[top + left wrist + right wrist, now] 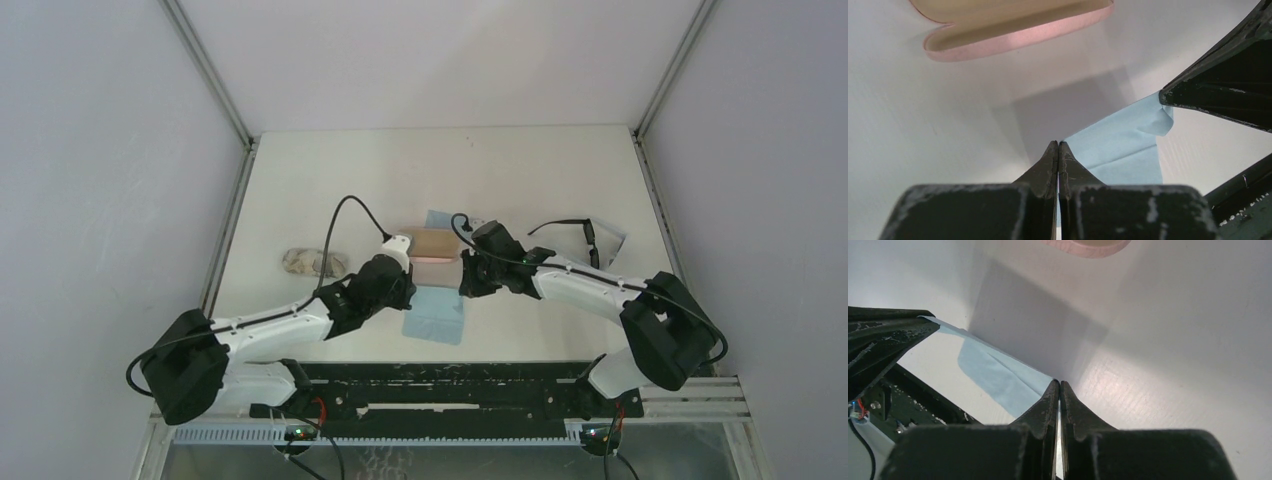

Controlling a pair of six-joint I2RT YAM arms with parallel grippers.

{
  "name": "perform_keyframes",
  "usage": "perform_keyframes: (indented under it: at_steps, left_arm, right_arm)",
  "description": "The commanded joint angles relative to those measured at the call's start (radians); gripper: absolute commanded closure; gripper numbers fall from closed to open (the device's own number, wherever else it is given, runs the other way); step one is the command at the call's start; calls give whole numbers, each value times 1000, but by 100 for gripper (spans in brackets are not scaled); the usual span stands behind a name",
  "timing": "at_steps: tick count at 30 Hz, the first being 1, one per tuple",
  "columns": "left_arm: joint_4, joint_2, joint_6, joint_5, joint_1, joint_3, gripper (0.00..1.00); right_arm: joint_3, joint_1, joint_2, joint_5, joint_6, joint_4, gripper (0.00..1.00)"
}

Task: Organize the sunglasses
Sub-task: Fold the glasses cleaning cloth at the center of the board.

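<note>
The sunglasses (590,238), black-framed, lie unfolded on a pale cloth (610,238) at the right of the table, behind my right arm and apart from both grippers. My left gripper (405,290) (1058,145) is shut on one upper corner of a light-blue cloth (437,315) (1118,145) (998,372). My right gripper (465,285) (1059,384) is shut on the cloth's other upper corner. The cloth stretches between the two, just in front of an open pink case (435,245) (1013,30) (1085,246).
A grey-patterned case (313,262) lies on the table left of my left arm. Another light-blue cloth (440,217) shows behind the pink case. Grey walls stand close on the left, right and back of the white table (330,180).
</note>
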Motion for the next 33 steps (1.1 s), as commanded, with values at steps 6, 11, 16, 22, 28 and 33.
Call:
perform_keyframes:
  at_steps: [6,11,16,22,28,33]
  left_arm:
    - [168,46,124,-2,14,23,100]
    - [195,65,143,-7,21,11,100]
    - [204,66,146,10,22,-3,100]
    - [219,29,144,51,21,-49,100]
    - [203,30,153,64,21,-61,100]
    - [197,8,153,69,22,-80,100]
  right_arm:
    - [51,-7,24,34,-89,60,100]
    - [52,-6,26,78,-97,68,100]
    - [52,16,20,84,-123,65,100]
    - [52,66,10,81,-170,58,100]
    - [53,97,6,128,-174,42,100]
    - [53,110,-4,125,-181,30,100]
